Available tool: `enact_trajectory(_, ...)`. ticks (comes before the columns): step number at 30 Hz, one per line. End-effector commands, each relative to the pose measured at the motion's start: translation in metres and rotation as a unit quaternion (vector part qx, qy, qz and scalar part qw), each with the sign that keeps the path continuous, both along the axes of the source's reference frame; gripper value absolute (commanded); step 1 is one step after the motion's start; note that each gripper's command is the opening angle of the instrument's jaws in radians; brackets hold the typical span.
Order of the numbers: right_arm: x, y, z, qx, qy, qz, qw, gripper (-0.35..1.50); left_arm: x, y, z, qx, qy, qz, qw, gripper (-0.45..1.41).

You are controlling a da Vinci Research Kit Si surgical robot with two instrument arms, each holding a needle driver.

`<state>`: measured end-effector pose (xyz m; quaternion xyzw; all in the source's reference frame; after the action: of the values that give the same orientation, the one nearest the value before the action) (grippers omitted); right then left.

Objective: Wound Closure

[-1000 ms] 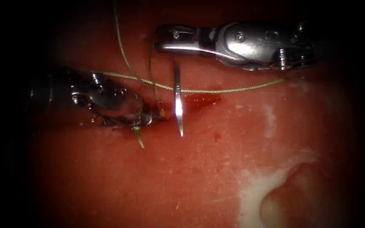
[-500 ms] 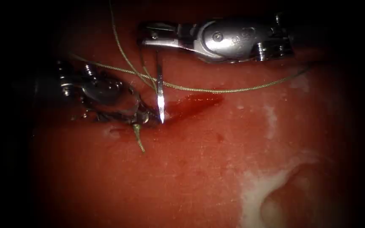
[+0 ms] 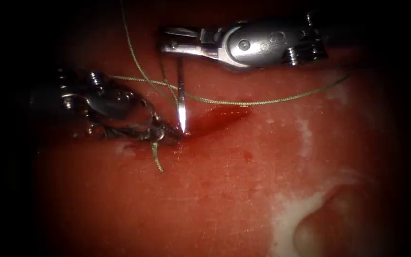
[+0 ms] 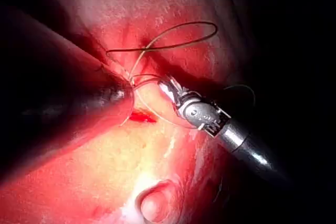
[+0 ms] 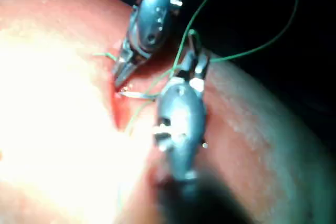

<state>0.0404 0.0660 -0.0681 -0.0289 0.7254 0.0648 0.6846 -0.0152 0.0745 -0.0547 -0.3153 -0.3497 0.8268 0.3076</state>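
- Steel needle point(image 3: 181, 102): held near its blunt end by the right tool point(image 3: 167, 43), whose jaws are clamped on it; it hangs almost straight down from the jaws, and its bright point meets the tissue point(image 3: 243, 190) at the left end of the cut point(image 3: 217, 116). How deep the point sits cannot be told.
- Right tool: enters from the right of the endoscope view and lies level above the cut, jaws pointing left. In the right wrist view the same tool point(image 5: 194, 64) shows from behind, with the needle point(image 5: 137, 95) reaching across to the cut's edge.
- Left tool point(image 3: 170, 135): lies on the left side of the cut, its tip pressed to the tissue just beside the needle point. The jaws look closed at the wound edge; what they grip, if anything, cannot be told. The right wrist view shows this tool point(image 5: 119, 77) with its tip just above the needle point.
- Green thread point(image 3: 262, 101): runs from the right across the cut, crosses the needle's shaft, and continues towards the left tool; a second strand rises up and out of view.
- Cut end of thread point(image 3: 156, 159): a short stub lies on the tissue just below the left tool's tip.
- Red fluid point(image 3: 224, 114): pools along the cut, to the right of the needle point.
- Pale patch point(image 3: 291, 214): lies on the tissue well apart from the cut.
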Motion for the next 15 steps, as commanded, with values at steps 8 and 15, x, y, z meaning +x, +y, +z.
enact_trajectory(8, 0.0006, -0.0013, 0.0002, -0.002, -0.004, -0.036, 0.999, -0.35, 0.0000, 0.0004, -0.0004, -0.003, 0.000, -0.004, 1.000, 0.06)
enact_trajectory(15, 0.0000, -0.0015, 0.0001, -0.002, 0.000, -0.077, 0.997, -0.35, 0.0004, 0.0009, -0.0022, -0.002, -0.001, -0.010, 1.000, 0.07)
